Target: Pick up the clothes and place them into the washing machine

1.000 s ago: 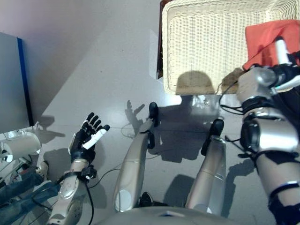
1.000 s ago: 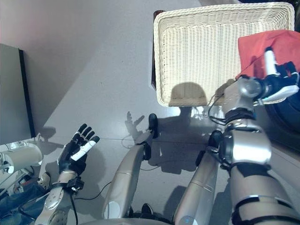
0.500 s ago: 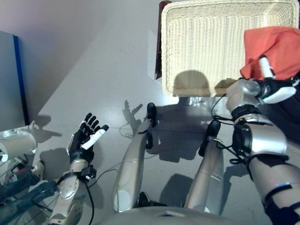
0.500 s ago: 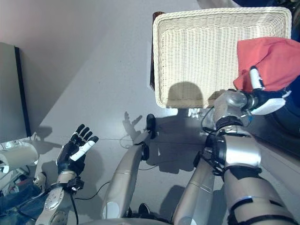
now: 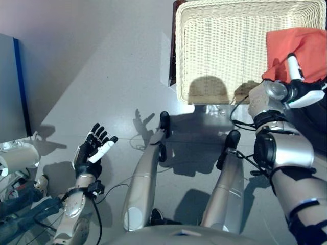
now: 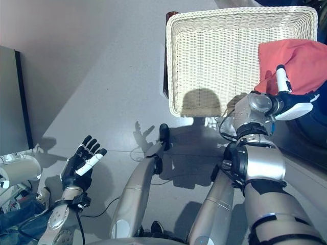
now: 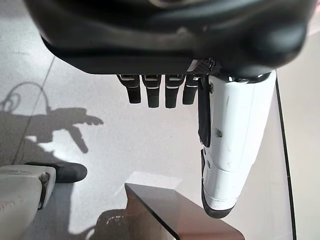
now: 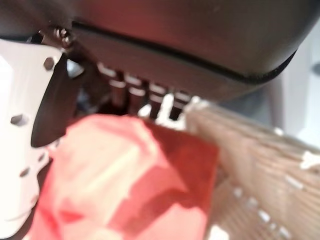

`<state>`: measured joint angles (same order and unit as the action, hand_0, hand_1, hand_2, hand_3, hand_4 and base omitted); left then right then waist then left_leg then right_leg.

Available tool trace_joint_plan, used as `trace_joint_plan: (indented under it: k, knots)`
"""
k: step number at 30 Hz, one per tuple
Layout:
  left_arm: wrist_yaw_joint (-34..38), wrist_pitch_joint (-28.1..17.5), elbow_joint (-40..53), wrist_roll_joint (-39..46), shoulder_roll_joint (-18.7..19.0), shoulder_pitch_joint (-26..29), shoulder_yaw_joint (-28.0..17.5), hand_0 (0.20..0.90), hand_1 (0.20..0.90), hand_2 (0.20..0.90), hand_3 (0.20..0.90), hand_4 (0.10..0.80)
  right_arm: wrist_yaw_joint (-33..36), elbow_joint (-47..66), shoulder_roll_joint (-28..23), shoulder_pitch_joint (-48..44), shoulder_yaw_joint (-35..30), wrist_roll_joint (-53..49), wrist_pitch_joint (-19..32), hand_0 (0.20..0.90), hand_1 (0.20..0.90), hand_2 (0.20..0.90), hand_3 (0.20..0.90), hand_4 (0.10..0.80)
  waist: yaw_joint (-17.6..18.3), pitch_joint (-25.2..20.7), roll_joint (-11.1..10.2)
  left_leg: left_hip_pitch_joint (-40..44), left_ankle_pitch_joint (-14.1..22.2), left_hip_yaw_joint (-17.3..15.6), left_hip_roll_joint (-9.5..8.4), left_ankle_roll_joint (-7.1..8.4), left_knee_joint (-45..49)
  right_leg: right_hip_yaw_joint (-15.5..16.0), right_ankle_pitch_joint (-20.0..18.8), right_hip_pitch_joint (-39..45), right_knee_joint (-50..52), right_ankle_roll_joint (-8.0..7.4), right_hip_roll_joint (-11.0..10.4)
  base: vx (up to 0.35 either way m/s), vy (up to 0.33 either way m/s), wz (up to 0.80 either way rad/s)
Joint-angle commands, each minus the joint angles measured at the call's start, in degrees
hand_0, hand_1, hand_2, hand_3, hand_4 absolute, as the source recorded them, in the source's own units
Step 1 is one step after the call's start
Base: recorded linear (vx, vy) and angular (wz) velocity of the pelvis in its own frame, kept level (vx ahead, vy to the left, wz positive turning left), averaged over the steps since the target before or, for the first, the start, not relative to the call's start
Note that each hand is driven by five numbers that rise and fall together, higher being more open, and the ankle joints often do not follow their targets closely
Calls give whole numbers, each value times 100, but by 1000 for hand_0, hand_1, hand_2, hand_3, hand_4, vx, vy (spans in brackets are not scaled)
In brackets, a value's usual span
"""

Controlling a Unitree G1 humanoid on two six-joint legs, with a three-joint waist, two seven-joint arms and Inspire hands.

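I see my right hand (image 6: pixel 292 99) at about 2 o'clock, fingers and white-covered thumb open at the red cloth (image 6: pixel 299 58). The cloth hangs over the right edge of the wicker basket (image 6: pixel 214 56), which sits at 12 o'clock on a dark brown table. My left hand (image 5: pixel 93 151) is at 8 o'clock, fingers spread and relaxed, palm inward, holding nothing.
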<state>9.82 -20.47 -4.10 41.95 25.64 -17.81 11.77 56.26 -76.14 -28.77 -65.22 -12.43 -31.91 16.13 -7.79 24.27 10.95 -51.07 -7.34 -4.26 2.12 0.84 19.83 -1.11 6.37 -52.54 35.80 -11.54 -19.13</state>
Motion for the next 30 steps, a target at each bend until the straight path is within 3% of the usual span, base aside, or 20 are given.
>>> trace_joint_plan:
  k: [1, 11, 14, 15, 17, 20, 21, 23, 30]
  knots:
    - [-27, -448, 215, -65, 342, -201, -366, 900, 900, 900, 900, 800, -334, -35, -843, -287, 409, -299, 71, 900, 900, 900, 900, 800, -139, -149, 189, -171, 294, 68, 161, 391, -15, -26, -664, -333, -507, 163, -28, 0, 0, 0]
    - [-151, -505, 417, 33, 448, -292, -462, 900, 900, 900, 900, 800, -769, -284, -1382, -683, 832, -396, -108, 900, 900, 900, 900, 800, -312, -66, 412, -171, 13, 117, 72, 448, -391, 10, -654, -424, -589, 132, -71, 2, -12, 7]
    - [-188, -493, 400, 52, 431, -284, -463, 900, 900, 900, 900, 800, -883, -314, -1407, -708, 870, -481, -66, 900, 900, 900, 900, 800, -322, -124, 396, -138, 121, 165, 58, 482, -425, -12, -510, -421, -541, 104, -78, 2, -12, 7]
    - [-215, -482, 381, 69, 424, -290, -463, 900, 900, 900, 900, 800, -1020, -305, -1412, -721, 889, -587, -28, 900, 900, 900, 900, 800, -326, -86, 409, -206, -27, 139, 74, 458, -431, 21, -656, -490, -549, 142, -70, 80, -8, 9]
    - [-230, -463, 364, 77, 415, -275, -460, 900, 900, 900, 900, 800, -1152, -327, -1416, -774, 948, -658, -21, 900, 900, 900, 900, 800, -332, -147, 384, -183, 107, 163, 62, 485, -451, -1, -524, -485, -521, 108, -80, 49, 0, 6]
    - [-238, -444, 333, 106, 400, -264, -478, 900, 900, 900, 900, 800, -1399, -342, -1406, -852, 1037, -787, 4, 900, 900, 900, 900, 800, -335, -104, 396, -284, -38, 122, 84, 456, -441, 11, -683, -593, -527, 140, -70, -71, 16, -1]
    - [-236, -439, 324, 104, 396, -256, -480, 900, 900, 900, 900, 800, -1427, -362, -1412, -880, 1054, -788, -9, 639, 639, 639, 639, 614, -340, -100, 399, -291, -40, 127, 86, 457, -436, 3, -684, -604, -519, 139, -72, -108, 19, -2]
    - [-239, -425, 300, 102, 402, -249, -481, 900, 900, 900, 900, 800, -1453, -407, -1463, -948, 1109, -763, -45, 200, 200, 200, 200, 300, -352, -138, 387, -258, 90, 163, 73, 482, -433, -31, -550, -579, -478, 107, -89, 92, -13, -3]
    - [-261, -452, 299, 91, 406, -213, -535, 900, 900, 900, 900, 800, -1400, -565, -1703, -1062, 1146, -701, -104, 200, 200, 200, 200, 300, -400, -114, 463, -302, -80, 141, 62, 470, -481, -7, -676, -658, -467, 134, -106, -23, 9, 3]
